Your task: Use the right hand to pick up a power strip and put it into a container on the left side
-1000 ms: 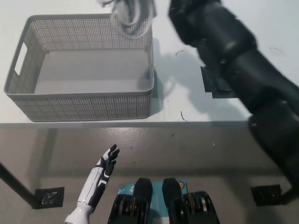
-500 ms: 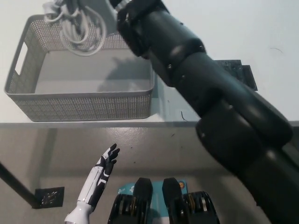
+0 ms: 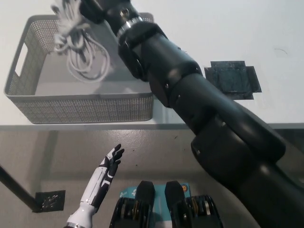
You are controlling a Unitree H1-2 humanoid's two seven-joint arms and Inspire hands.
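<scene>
Since half a second ago the black right hand (image 3: 102, 9) has carried the power strip's coiled white cord (image 3: 78, 50) further left; it now hangs lower, over the grey mesh basket (image 3: 85, 108) interior. The hand grips the bundle. The white left hand (image 3: 108, 166) rests low, fingers spread, holding nothing.
</scene>
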